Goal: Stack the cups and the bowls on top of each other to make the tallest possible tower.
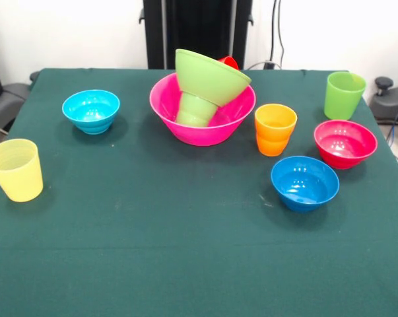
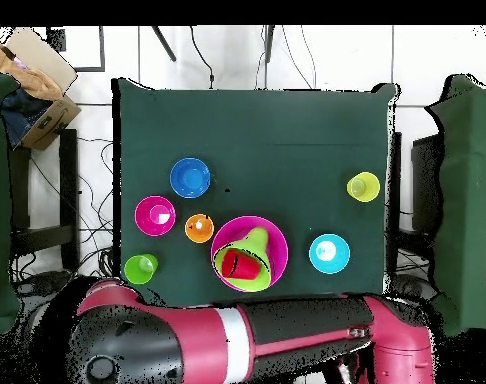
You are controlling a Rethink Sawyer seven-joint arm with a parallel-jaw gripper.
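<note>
The tower stands at the table's far middle. A large pink bowl point(image 1: 202, 129) holds an upturned small green cup point(image 1: 195, 109). A lime green bowl point(image 1: 210, 76) leans tilted on that cup, with a red cup point(image 1: 229, 62) peeking out behind it. From overhead, the red cup point(image 2: 244, 268) lies in the lime bowl point(image 2: 253, 245) inside the pink bowl point(image 2: 276, 250). Loose pieces are a pale yellow cup point(image 1: 16, 170), light blue bowl point(image 1: 91, 110), orange cup point(image 1: 275, 129), lime green cup point(image 1: 344, 95), magenta bowl point(image 1: 344, 142) and darker blue bowl point(image 1: 305, 182). The gripper shows in neither view.
The red and black arm point(image 2: 237, 345) lies folded along the overhead view's bottom edge, off the green table point(image 1: 185, 251). The black pedestal point(image 1: 197, 30) stands behind the tower. A cardboard box point(image 2: 32, 85) sits beside the table's near corner.
</note>
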